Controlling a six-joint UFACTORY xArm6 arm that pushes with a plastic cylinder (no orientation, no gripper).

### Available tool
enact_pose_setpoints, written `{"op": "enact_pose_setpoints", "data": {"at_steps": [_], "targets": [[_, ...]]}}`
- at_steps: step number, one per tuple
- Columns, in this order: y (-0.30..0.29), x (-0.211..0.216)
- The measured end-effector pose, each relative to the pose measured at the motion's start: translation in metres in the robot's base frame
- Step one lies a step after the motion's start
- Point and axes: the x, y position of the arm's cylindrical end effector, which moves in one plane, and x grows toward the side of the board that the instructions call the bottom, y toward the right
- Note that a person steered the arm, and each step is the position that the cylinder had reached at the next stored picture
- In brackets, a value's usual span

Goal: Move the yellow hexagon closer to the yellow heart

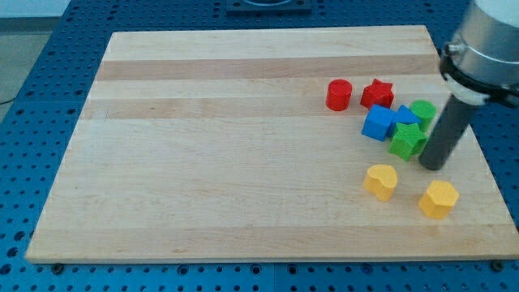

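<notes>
The yellow hexagon (439, 199) lies near the board's lower right. The yellow heart (381, 181) lies to its left, a short gap apart. My tip (433, 165) stands on the board just above the hexagon and right of the green star (407, 140), close to or touching it. The heart is down and to the left of my tip.
A cluster sits above: a red cylinder (339, 95), a red star (377, 93), a blue cube (378, 123), another blue block (406, 116) and a green block (422, 112) partly behind the rod. The wooden board (203, 146) ends close to the right of the hexagon.
</notes>
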Motion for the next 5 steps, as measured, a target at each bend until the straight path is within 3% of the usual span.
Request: {"op": "enact_pose_setpoints", "data": {"at_steps": [1, 5], "targets": [[0.029, 0.025], [0.002, 0.061]]}}
